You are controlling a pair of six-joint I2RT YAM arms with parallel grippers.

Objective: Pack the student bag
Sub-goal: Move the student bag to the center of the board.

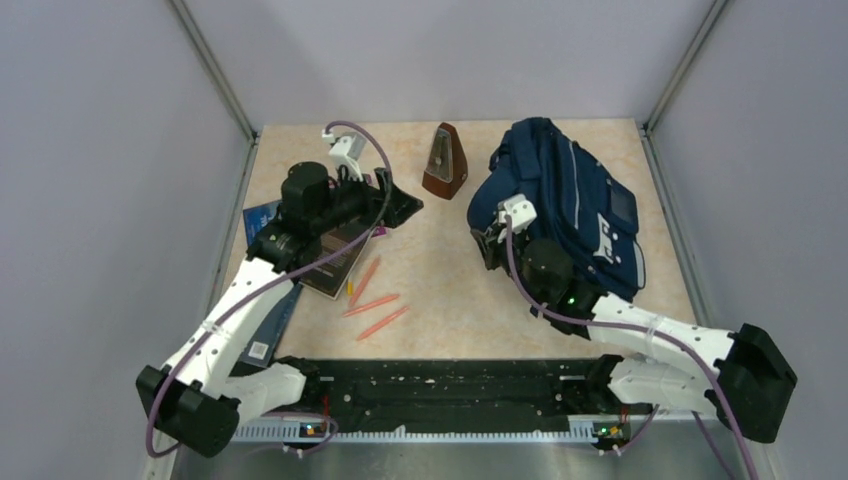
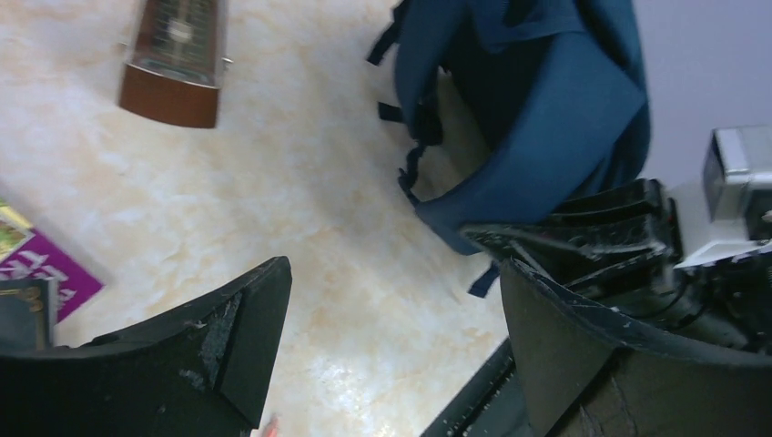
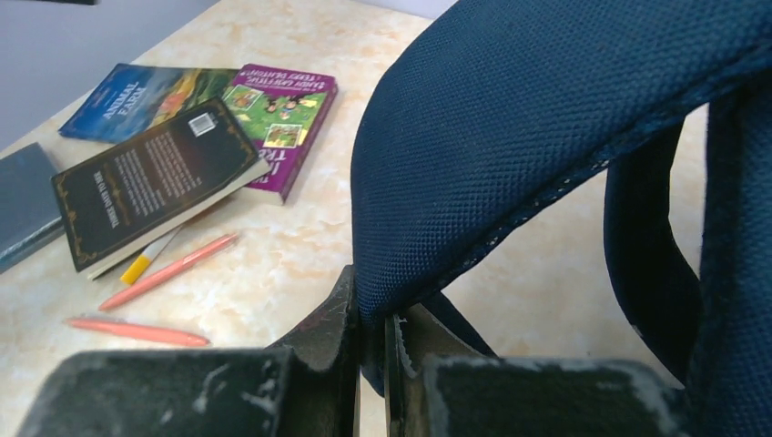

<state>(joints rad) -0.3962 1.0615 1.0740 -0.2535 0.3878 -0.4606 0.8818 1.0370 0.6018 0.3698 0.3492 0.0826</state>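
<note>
Student bag (image 1: 585, 195) lay on its side at the far right of the table (image 1: 440, 275). Right gripper (image 3: 371, 320) was pinched shut on a fold of the bag's fabric edge at its left rim. Left gripper (image 2: 391, 314) hung wide and empty just past the books (image 1: 335, 262), facing the bag.

Risks:
- The thin pinch might slip off the cloth under a pull, and the opening would sag shut.
- A dragged bag might topple the metronome (image 1: 445, 160) nearby.

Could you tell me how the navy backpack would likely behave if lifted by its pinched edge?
Probably floppy: the student bag lies slumped, and its fabric edge curves over the right hand pinching it. Being bulky, it would likely sag and drag rather than rise whole.
</note>
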